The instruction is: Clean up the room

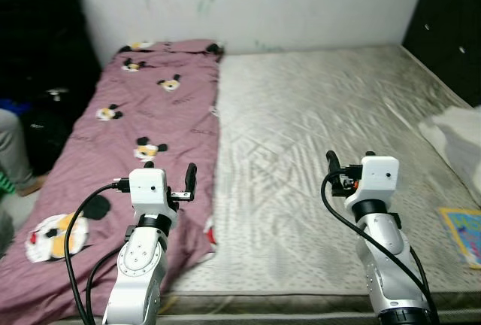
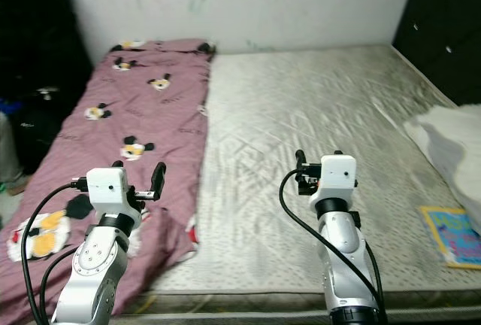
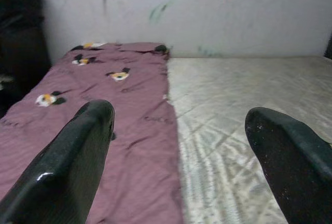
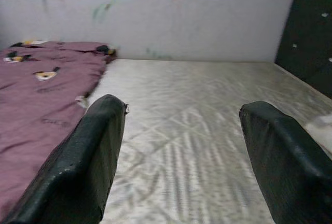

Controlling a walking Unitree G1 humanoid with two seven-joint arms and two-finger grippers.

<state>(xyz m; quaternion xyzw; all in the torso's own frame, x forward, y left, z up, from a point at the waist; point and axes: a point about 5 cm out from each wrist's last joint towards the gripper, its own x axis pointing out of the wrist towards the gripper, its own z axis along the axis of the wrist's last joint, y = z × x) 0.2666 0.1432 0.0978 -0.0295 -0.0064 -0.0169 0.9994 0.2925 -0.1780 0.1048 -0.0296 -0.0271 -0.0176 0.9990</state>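
A purple blanket [image 1: 150, 114] printed with cartoon mouse faces lies along the left side of a bare grey mattress [image 1: 323, 107]. Its near end hangs over the mattress's front edge. A white cloth [image 1: 458, 133] is bunched at the mattress's right edge, and a colourful book [image 1: 464, 233] lies flat in front of it. My left gripper [image 3: 179, 156] is open and held above the blanket's near right edge. My right gripper [image 4: 181, 151] is open over the bare mattress near its front. Neither gripper has anything between its fingers.
A white wall [image 1: 263, 1] with small paint marks runs behind the mattress. A dark panel [image 1: 451, 24] stands at the right. Dark bags [image 1: 45, 114] and a person's leg [image 1: 11, 152] are on the floor to the left.
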